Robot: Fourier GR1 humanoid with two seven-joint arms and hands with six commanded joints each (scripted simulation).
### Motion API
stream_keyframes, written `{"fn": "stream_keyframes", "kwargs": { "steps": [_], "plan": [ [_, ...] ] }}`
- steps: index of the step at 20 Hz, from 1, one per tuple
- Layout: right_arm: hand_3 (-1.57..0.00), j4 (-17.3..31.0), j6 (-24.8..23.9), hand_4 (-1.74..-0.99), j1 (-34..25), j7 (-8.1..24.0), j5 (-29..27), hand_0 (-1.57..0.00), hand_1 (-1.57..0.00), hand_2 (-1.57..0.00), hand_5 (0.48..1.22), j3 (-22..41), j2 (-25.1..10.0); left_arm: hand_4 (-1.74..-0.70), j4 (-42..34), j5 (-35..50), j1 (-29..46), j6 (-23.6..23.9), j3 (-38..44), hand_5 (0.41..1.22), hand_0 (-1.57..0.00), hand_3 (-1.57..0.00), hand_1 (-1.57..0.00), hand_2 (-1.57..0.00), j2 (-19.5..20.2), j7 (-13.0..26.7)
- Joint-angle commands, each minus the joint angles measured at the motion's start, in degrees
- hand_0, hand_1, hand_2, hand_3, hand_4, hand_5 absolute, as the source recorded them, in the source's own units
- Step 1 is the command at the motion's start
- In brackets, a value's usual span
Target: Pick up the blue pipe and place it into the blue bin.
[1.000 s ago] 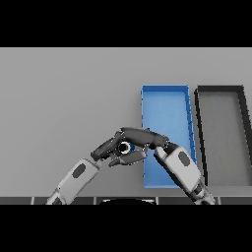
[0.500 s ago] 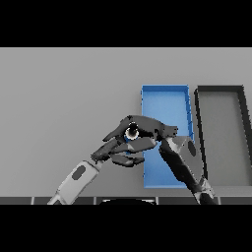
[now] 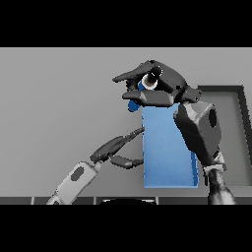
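The right hand [image 3: 160, 87] is up high in the head view, dark fingers curled tight round the short blue pipe [image 3: 139, 94]. The pipe's pale round end faces us between finger and thumb, and its blue body pokes out below and to the left of the hand. So the pipe is off the grey table [image 3: 59, 98], gripped at the far left corner of the open blue rectangular bin [image 3: 167, 157], right over that rim. The dark grey right forearm crosses the bin's right wall and hides part of it.

Down low, the left hand [image 3: 118, 150] hangs just beside the bin's left wall, fingers stretched out straight and loose, thumb spread below them, holding nothing. One fingertip reaches to the bin's left edge; whether it touches is hard to tell.

To the right, a dark grey rectangular bin [image 3: 236, 128] sits next to the blue one, partly covered by the right arm.
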Motion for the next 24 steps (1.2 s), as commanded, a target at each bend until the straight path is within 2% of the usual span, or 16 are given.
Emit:
{"fn": "stream_keyframes", "kwargs": {
  "steps": [1, 5, 6, 9, 13, 15, 16, 18, 20, 21, 22, 23, 24],
  "plan": [
    [-1.57, 2.18, 0.29, -1.497, 0.0, -0.36, 1.05, -1.57, -1.57, -1.57, 1.221, -1.01, -0.99, -0.9, -0.27, -0.06, 0.73, -0.05, -0.09, 0.487, 0.0, 0.0, 0.0, 0.0, 0.41, -0.38],
    [-1.57, 12.27, 1.87, -1.498, 0.97, -1.88, 7.57, -1.57, -1.57, -1.57, 1.221, -3.86, -3.23, -0.89, -0.06, 0.67, -0.35, -0.27, 0.82, 0.483, 0.0, 0.0, 0.0, 0.0, 0.43, -0.14],
    [-1.57, 13.8, 1.65, -1.498, 1.53, -1.0, 7.66, -1.57, -1.57, -1.57, 1.221, -4.92, -3.76, -0.89, 0.18, 1.0, -0.6, -0.69, 1.33, 0.482, 0.0, 0.0, 0.0, 0.0, 1.01, -0.69],
    [-1.57, 17.99, 2.07, -1.499, 7.67, -0.59, 11.46, -1.57, -1.57, -1.57, 1.221, -6.12, -4.73, -0.88, 0.76, 0.11, -0.37, -0.5, 0.92, 0.482, 0.0, 0.0, 0.0, 0.0, 1.0, -0.4],
    [-1.57, 19.32, 0.34, -1.499, 15.23, 1.13, 15.52, -1.57, -1.57, -1.57, 1.221, -6.75, -4.67, -0.87, -0.19, 0.05, 0.3, -0.57, 0.72, 0.483, 0.0, 0.0, 0.0, 0.0, 1.38, -1.11],
    [-1.57, 18.48, -1.94, -1.499, 18.39, 4.06, 17.49, -1.57, -1.57, -1.57, 1.221, -6.16, -4.15, -0.87, -0.08, 0.14, -0.04, -0.38, 0.84, 0.481, 0.0, 0.0, 0.0, 0.0, 1.04, -0.49],
    [-1.57, 18.47, -3.42, -1.499, 20.11, 4.38, 18.14, -1.57, -1.57, -1.57, 1.221, -5.48, -4.3, -0.87, -0.44, -0.3, 0.66, -0.17, 0.29, 0.48, 0.0, 0.0, 0.0, 0.0, 0.91, -1.16],
    [-1.57, 19.88, -5.84, -1.499, 23.04, 4.38, 17.69, -1.57, -1.57, -1.57, 1.221, -2.49, -6.65, -0.88, -0.36, -0.35, 0.89, 0.03, 0.21, 0.479, 0.0, 0.0, 0.0, 0.0, 0.79, -0.12],
    [-1.02, 21.94, -8.63, -1.586, 24.08, 4.38, 15.23, -1.57, -1.57, -1.57, 1.221, 1.89, -9.96, -0.88, 0.48, -0.31, 0.54, -0.31, 0.41, 0.475, 0.0, 0.0, 0.0, 0.0, 0.82, -0.44],
    [-0.82, 22.54, -9.76, -1.617, 25.29, 4.38, 12.78, -1.57, -1.57, -1.57, 1.221, 4.89, -12.24, -0.88, 0.69, -0.55, 0.52, -0.13, 0.34, 0.476, 0.0, 0.0, 0.0, 0.0, 0.64, -0.93],
    [-0.68, 22.23, -10.31, -1.642, 26.41, 4.38, 11.18, -1.57, -1.57, -1.57, 1.221, 7.82, -13.83, -0.88, 0.47, -0.05, 0.5, -0.45, 0.71, 0.479, 0.0, 0.0, 0.0, 0.0, 1.05, -1.28],
    [-0.62, 22.61, -11.65, -1.662, 27.1, 4.38, 9.75, -1.57, -1.57, -1.57, 1.221, 11.38, -15.69, -0.88, 0.65, -0.17, 0.55, -0.44, 0.65, 0.481, 0.0, 0.0, 0.0, 0.0, 1.06, -1.55],
    [-0.81, 22.52, -13.42, -1.617, 27.52, 4.38, 7.37, -1.57, -1.57, -1.57, 1.199, 14.65, -18.28, -0.89, 0.48, -0.01, 0.37, -0.43, 0.98, 0.483, 0.0, 0.0, 0.0, 0.0, 1.35, -1.5]
  ]
}}
